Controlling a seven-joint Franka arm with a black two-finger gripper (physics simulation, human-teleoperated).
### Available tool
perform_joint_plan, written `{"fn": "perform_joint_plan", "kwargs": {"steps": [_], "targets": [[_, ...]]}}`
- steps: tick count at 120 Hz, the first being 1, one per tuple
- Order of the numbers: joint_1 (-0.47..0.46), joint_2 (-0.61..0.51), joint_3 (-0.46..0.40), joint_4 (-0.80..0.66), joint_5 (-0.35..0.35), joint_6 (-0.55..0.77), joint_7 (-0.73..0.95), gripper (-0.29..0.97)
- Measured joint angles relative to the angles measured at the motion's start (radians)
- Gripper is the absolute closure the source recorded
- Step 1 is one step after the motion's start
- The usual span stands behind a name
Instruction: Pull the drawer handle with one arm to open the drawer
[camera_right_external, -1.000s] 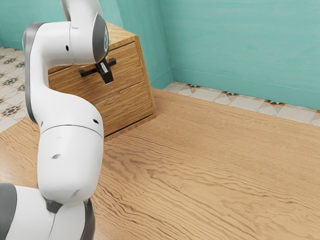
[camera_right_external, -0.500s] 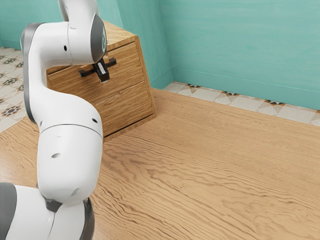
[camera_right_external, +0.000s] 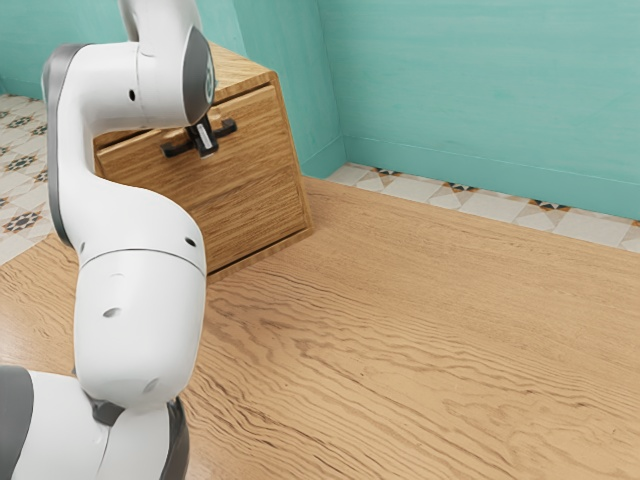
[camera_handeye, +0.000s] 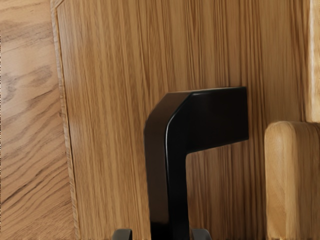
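Note:
A wooden cabinet (camera_right_external: 240, 70) stands against the teal wall at the exterior view's upper left. Its drawer front (camera_right_external: 240, 185) stands out from the cabinet body, with a thin gap under the top board. A black handle (camera_right_external: 222, 128) runs across the drawer front. My black gripper (camera_right_external: 205, 141) is shut on this handle near its middle. In the wrist view the handle (camera_handeye: 200, 120) rises as a bent black bar just ahead of the hand, against the drawer front (camera_handeye: 110, 100). My gripper (camera_handeye: 161, 234) has a fingertip at each side of the bar.
The white arm (camera_right_external: 130, 260) fills the exterior view's left and hides part of the cabinet. Wooden floor (camera_right_external: 420, 330) spreads to the right, with patterned tiles (camera_right_external: 500, 205) along the teal wall (camera_right_external: 480, 80). A rounded wooden edge (camera_handeye: 292, 180) sits beside the handle.
The drawer front has slid out of the cabinet with my gripper on its handle. It now covers the seam of the lower drawer. My hand shifted slightly left and up.

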Motion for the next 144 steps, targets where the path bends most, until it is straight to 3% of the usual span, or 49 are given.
{"fn": "perform_joint_plan", "kwargs": {"steps": [144], "targets": [[-0.226, -0.013, 0.098, -0.161, 0.020, -0.046, -0.009, 0.66]]}}
